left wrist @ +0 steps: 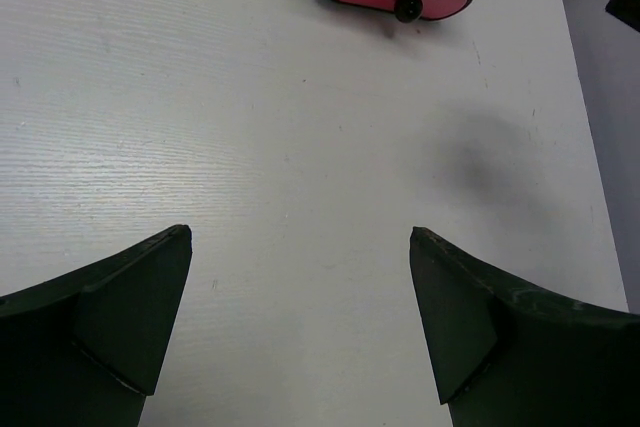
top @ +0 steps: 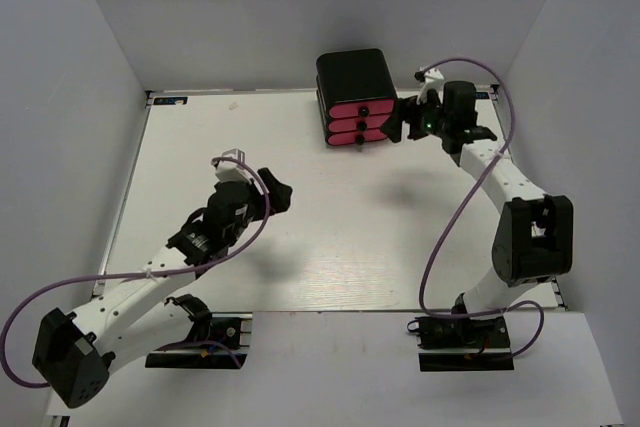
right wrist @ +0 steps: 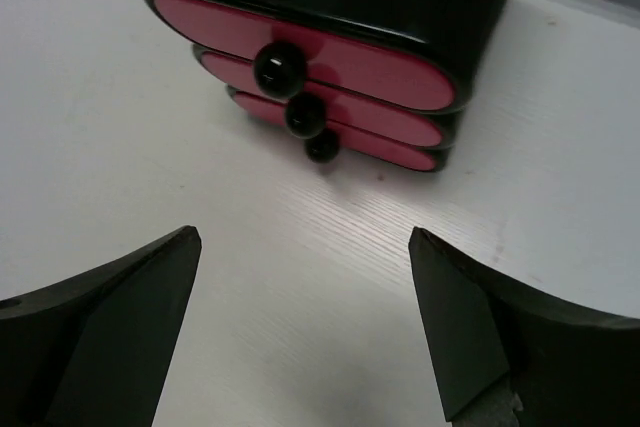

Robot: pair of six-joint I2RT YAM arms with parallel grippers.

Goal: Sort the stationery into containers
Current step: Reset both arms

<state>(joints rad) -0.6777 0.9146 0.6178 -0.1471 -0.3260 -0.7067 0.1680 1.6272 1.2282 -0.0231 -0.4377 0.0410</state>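
Now, the black drawer box [top: 352, 75] sits at the table's [top: 330, 247] far edge, pink drawers [right wrist: 350, 57] shut. The right gripper [right wrist: 300, 342] hovers just beside it, fingers spread. The left gripper [left wrist: 300, 332] hangs mid-table, spread too.

Left claw [left wrist: 300, 237] gaping, empty; right claw [right wrist: 303, 235] gaping, empty; right arm [top: 497, 175] stretched forward.

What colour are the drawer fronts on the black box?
The drawer fronts are pink, seen best in the right wrist view.
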